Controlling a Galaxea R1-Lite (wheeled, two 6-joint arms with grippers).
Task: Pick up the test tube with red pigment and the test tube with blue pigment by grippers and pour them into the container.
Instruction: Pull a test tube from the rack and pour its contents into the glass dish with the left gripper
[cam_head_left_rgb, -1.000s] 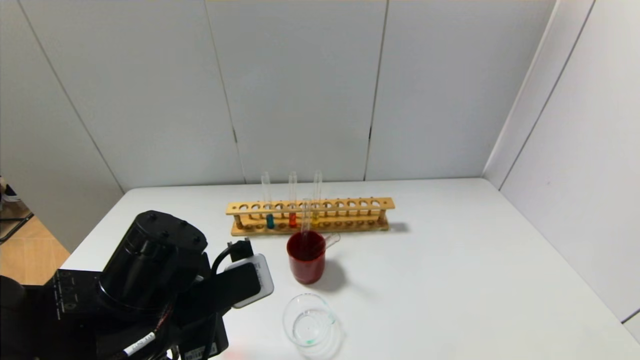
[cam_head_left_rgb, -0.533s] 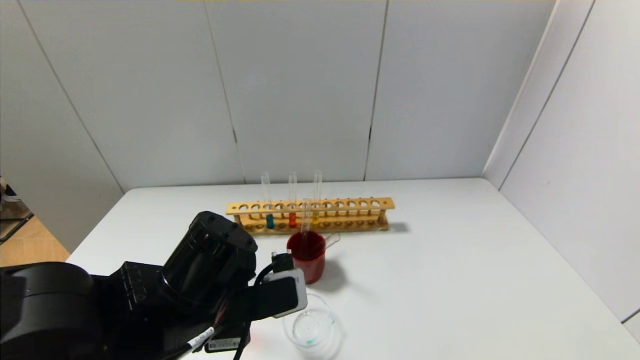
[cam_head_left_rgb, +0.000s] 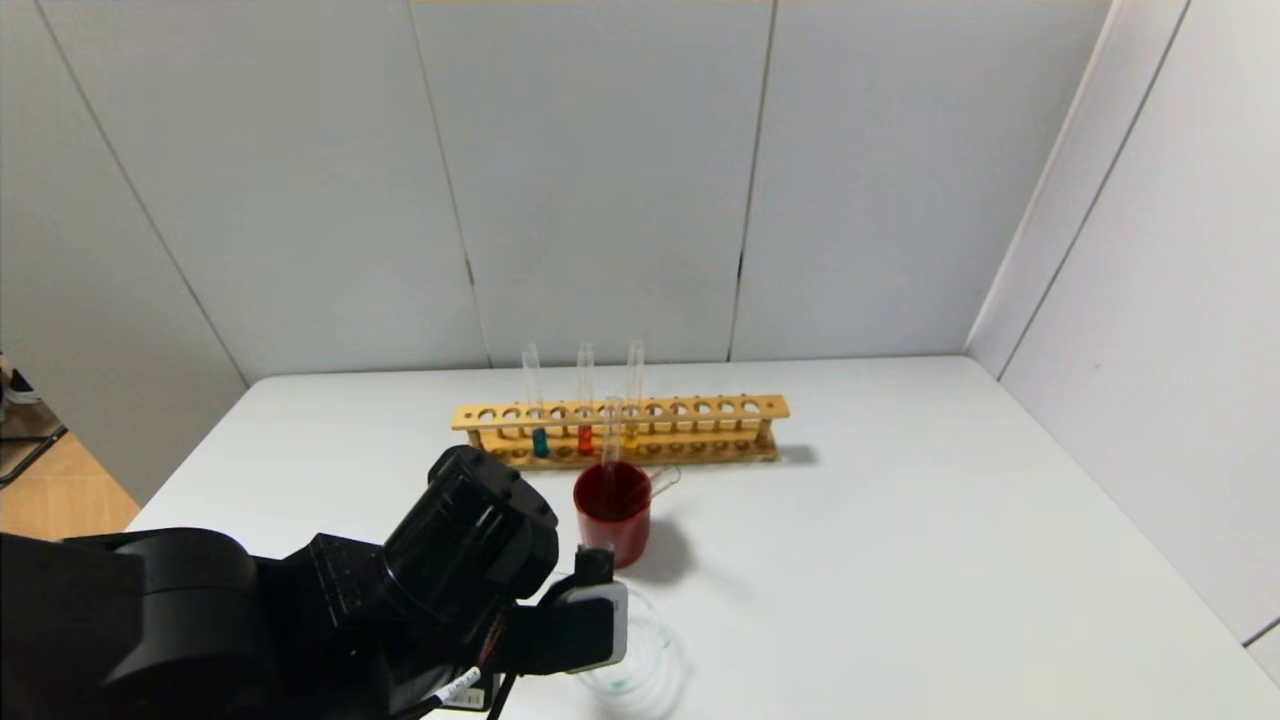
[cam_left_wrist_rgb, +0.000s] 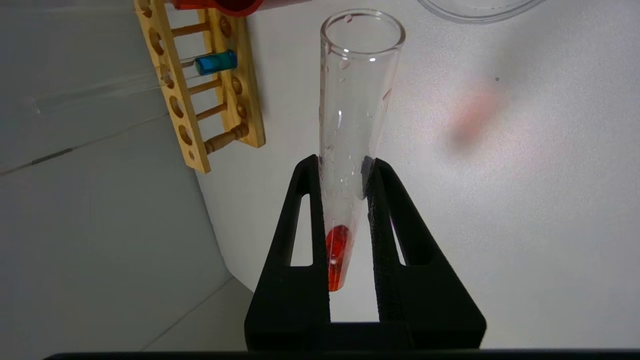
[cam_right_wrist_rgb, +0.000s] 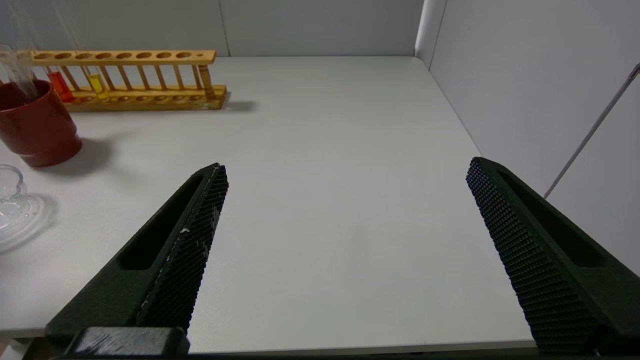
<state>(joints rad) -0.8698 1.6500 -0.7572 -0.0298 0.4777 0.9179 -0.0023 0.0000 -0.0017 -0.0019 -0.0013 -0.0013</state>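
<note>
Red tube (cam_left_wrist_rgb: 350, 125) sits clamped in the left gripper (cam_left_wrist_rgb: 345, 175); probably tilt slowly, mouth over the glass cup (cam_head_left_rgb: 650, 665).

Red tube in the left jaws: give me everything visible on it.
The red tube is thin clear glass with a rounded bottom and an open rim. A little orange-red liquid sits at its closed end, and droplets cling to the inside wall. The left gripper clamps it between the black jaws around its lower half. Its mouth points toward the container, above the white table, without touching either.
</note>
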